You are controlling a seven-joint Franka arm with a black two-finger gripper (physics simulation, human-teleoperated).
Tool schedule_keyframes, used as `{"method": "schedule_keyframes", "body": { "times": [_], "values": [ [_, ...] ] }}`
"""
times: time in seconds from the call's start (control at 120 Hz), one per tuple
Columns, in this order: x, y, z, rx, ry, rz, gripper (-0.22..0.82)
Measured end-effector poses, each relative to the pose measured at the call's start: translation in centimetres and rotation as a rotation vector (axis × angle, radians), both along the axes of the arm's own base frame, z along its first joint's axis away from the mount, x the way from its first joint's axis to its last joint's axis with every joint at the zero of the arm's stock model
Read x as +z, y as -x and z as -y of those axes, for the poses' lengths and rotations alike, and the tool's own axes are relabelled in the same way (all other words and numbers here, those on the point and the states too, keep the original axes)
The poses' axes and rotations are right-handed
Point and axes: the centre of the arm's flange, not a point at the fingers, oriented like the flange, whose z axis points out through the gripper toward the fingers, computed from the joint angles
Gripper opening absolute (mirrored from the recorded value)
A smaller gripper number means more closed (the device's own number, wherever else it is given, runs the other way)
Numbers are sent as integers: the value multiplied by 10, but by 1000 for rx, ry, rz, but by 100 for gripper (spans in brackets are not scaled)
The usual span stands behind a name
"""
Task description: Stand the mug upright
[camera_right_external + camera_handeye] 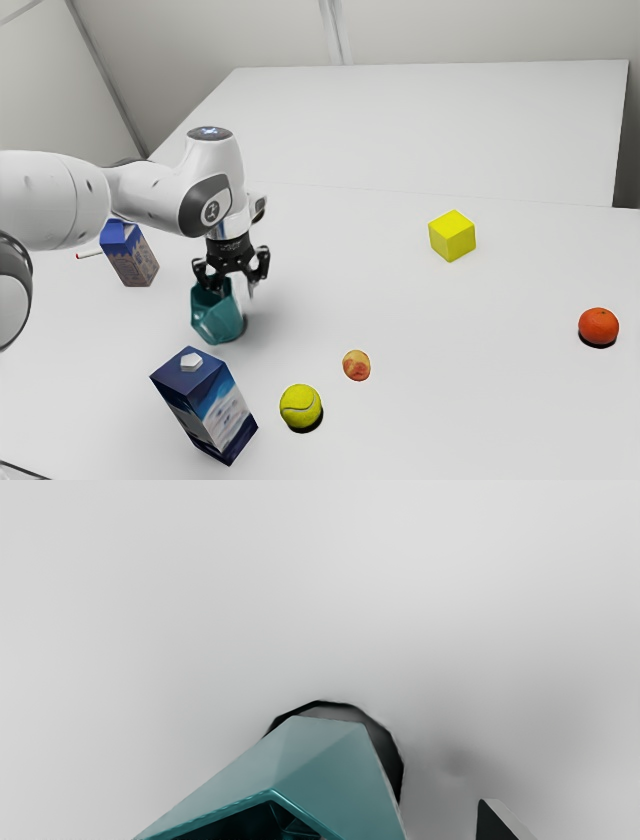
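we identify two plain, pale grey walls: a back wall (480,30) and a side wall (40,90), divided by a dark slanting seam (105,75). we locate a lighter vertical strip (337,35) on the back wall. below it, we observe a broad, smooth white tabletop (500,420), crossed by a thin line (450,197). we register diffuse, colourless light; in the wrist view, soft grey shading grades across the tabletop.

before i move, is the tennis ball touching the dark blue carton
Apart. The exterior view shows a strip of white table between the tennis ball and the nearest edge of the dark blue carton.
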Motion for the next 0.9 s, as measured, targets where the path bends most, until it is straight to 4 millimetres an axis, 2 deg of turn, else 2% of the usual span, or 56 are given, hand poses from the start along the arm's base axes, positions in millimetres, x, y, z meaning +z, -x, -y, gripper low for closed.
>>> {"method": "schedule_keyframes", "body": {
  "times": [0.133, 0.308, 0.725, 0.9],
  "values": [
    [2, -2, 1, 11, 9, 9, 42],
    [11, -8, 4, 25, 29, 32, 53],
    [25, -15, 7, 20, 36, 55, 59],
    [37, -19, 8, 15, 34, 53, 60]
  ]
}}
